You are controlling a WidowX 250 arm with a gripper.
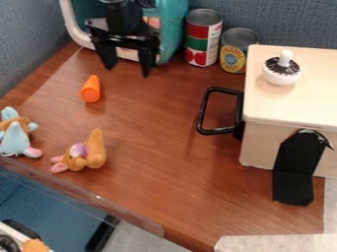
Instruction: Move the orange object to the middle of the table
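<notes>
Two plush toys point(96, 150) lie at the table's point(158, 147) left front, the object point(91, 90) behind them. Two cans point(203, 42) stand at the back, left of the box point(296, 106).

Turquoise container point(174, 29): cut off at top, partly hidden behind the gripper point(127, 71). Smaller can point(233, 54): right side partly obscured by the pale box point(289, 108), itself cropped at right. Orange item point(35, 246), bottom-left corner: cropped, identity undetermined.

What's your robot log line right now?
black two-finger gripper: open, empty | orange tapered object: lying on brown wooden table | table's middle: not reached
</notes>
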